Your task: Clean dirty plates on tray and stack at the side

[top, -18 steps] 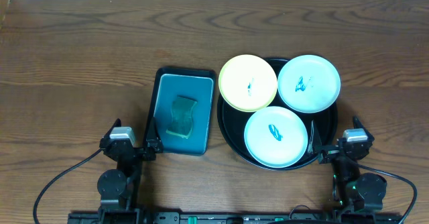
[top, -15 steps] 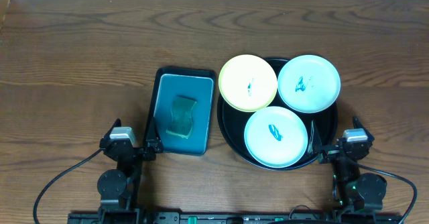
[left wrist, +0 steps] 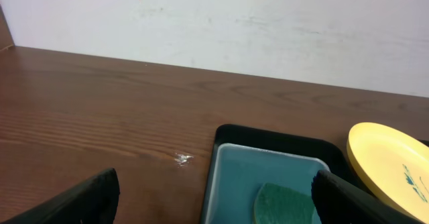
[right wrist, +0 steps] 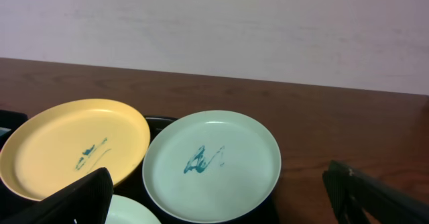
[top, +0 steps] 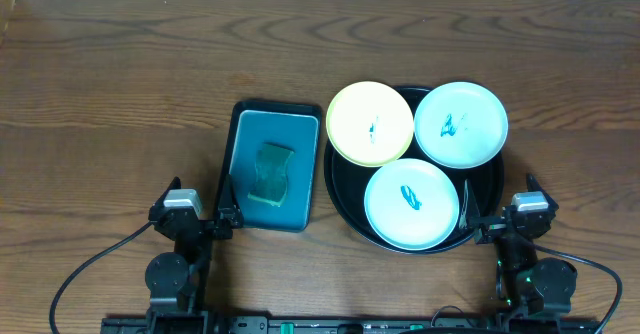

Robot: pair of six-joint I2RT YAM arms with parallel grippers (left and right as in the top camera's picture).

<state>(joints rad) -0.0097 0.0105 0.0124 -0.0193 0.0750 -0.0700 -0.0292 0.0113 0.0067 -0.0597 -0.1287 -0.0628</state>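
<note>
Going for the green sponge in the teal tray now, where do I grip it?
Grip the green sponge across its narrower width, probably from straight above: it lies flat inside the rectangular teal tray, whose raised walls would block a sideways approach.

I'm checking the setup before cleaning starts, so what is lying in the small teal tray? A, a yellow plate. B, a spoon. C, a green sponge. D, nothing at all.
C: a green sponge lies in the teal tray, while the yellow plate rests on the black tray.
</note>
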